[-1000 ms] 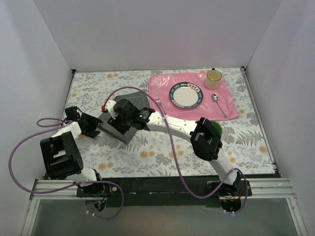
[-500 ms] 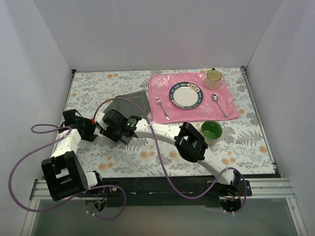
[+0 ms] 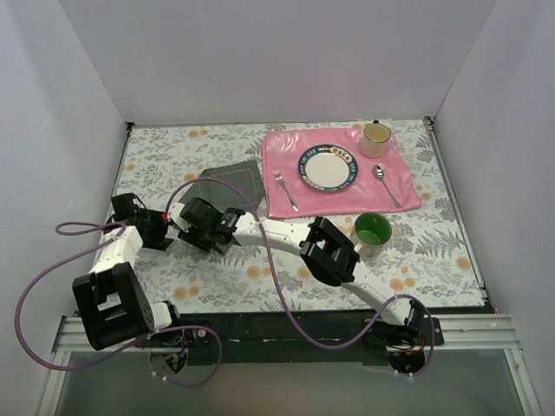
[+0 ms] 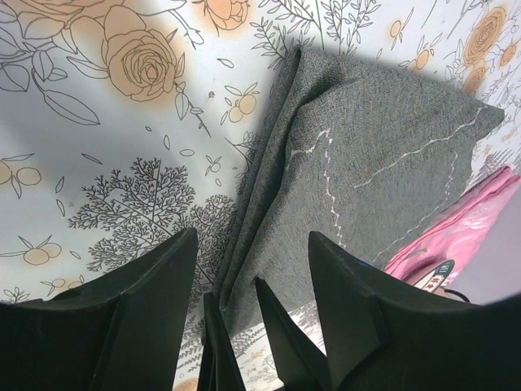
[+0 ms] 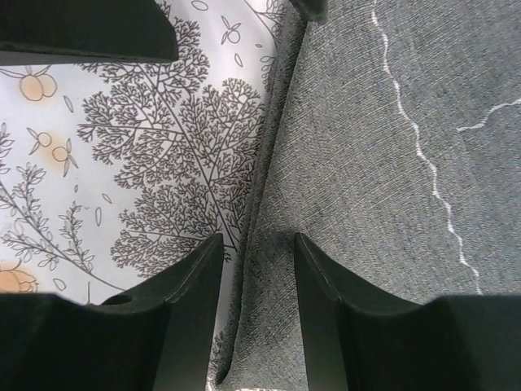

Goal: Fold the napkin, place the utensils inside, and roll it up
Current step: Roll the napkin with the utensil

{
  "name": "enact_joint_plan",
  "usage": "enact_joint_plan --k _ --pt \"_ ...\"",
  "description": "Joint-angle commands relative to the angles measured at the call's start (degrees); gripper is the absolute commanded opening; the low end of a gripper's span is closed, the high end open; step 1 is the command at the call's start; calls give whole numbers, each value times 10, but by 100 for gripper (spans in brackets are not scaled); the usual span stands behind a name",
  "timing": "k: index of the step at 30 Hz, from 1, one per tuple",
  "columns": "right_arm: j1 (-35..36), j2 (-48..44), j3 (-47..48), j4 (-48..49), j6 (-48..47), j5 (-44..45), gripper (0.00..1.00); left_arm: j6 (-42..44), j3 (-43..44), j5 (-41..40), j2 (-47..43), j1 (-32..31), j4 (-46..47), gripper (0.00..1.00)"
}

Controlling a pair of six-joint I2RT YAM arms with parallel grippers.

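The dark grey napkin [image 3: 232,179] lies creased on the floral table, left of the pink mat; its near end is hidden under my arms. My left gripper [image 4: 252,236] is open and straddles the napkin's [image 4: 383,155] bunched near edge. My right gripper [image 5: 256,240] is open too, with the cloth's [image 5: 383,163] folded edge between its fingers [image 5: 189,309]. In the top view both grippers, left [image 3: 166,232] and right [image 3: 201,227], meet at that near-left end. The fork [image 3: 286,191] and spoon [image 3: 386,185] lie on the mat.
The pink mat [image 3: 408,195] carries a plate [image 3: 328,165] and a cream mug [image 3: 375,139]. A green cup [image 3: 373,229] stands on the table just near of the mat, beside my right arm's elbow. White walls enclose the table on three sides.
My right arm has swung left and stretched out low, uncovering the green cup. My right gripper has come down at the napkin's near end. The left jaws hardly changed and the right narrowed.
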Motion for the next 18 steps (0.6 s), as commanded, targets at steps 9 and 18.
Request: enact_joint_plan --k 9,18 --pt "18 31 -18 33 -39 73 49 -4 6 20 -3 11 6 59" --pt "30 48 -41 57 -56 172 33 -5 3 31 4 21 11 59"
